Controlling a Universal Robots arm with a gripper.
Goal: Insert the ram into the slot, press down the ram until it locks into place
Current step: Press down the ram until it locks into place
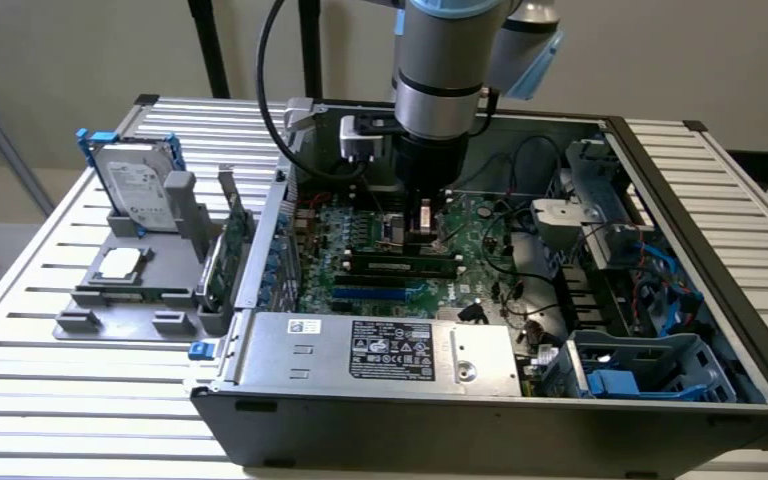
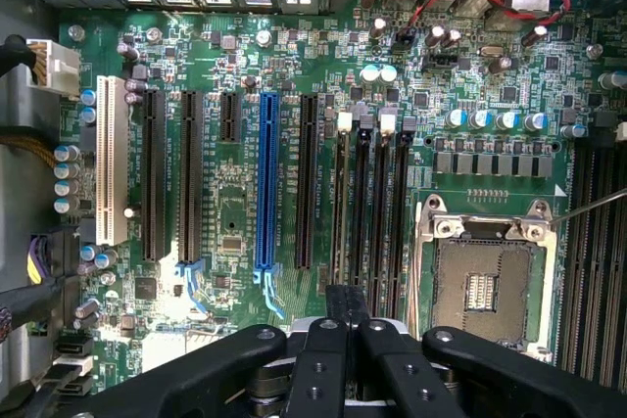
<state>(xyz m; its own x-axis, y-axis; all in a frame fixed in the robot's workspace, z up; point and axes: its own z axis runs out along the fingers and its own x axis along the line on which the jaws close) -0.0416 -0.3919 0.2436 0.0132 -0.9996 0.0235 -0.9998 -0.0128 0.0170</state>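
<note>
You see the exterior view evenly and softly lit, the slatted surface [image 1: 37, 330] pale and bright, while the inside of the computer case [image 1: 491, 420] sits dimmer, darkest toward 3 o'clock under its wall. In the wrist view the motherboard [image 2: 245, 232] looks bright and crisp, with small glints on the capacitor tops near 12 o'clock. The black pincer [image 2: 346, 340] at 6 o'clock reads slightly soft.
</note>
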